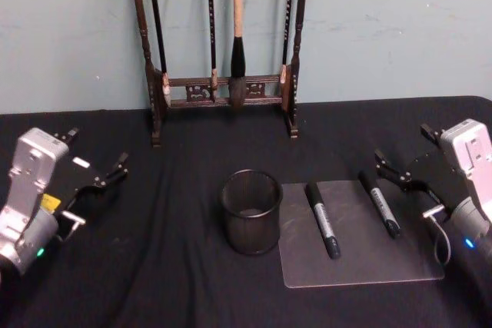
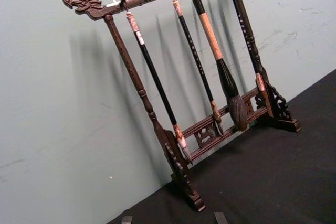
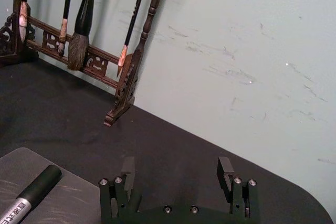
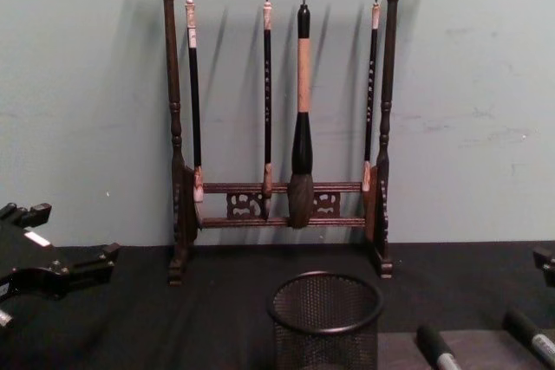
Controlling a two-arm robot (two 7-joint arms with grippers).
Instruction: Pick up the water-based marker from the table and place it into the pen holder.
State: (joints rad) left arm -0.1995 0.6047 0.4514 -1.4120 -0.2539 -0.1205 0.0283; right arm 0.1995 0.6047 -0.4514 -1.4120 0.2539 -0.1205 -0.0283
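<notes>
The black, grey-labelled water-based marker [image 1: 380, 203] lay on a grey plastic mat [image 1: 361, 263], a second black marker [image 1: 323, 219] between it and the round black wire-mesh pen holder [image 1: 250, 230]. The right end effector [image 1: 401, 149] hovered beside it, jaws apart; better to close squarely across mid-barrel. The left end effector [image 1: 98, 150] hung open, far left.

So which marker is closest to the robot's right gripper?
The marker by the mat's right edge, beside the right gripper; the other marker lies nearer the pen holder.

A tall dark wooden brush rack with dragon-head ends [image 4: 171, 127] stands on the black tablecloth [image 1: 154, 282] against a pale green wall [image 4: 477, 84]. Four hanging calligraphy brushes [image 4: 302, 127] dangle from its top bar. A grey rectangular mat [image 1: 369, 259] lies in front of it.
</notes>
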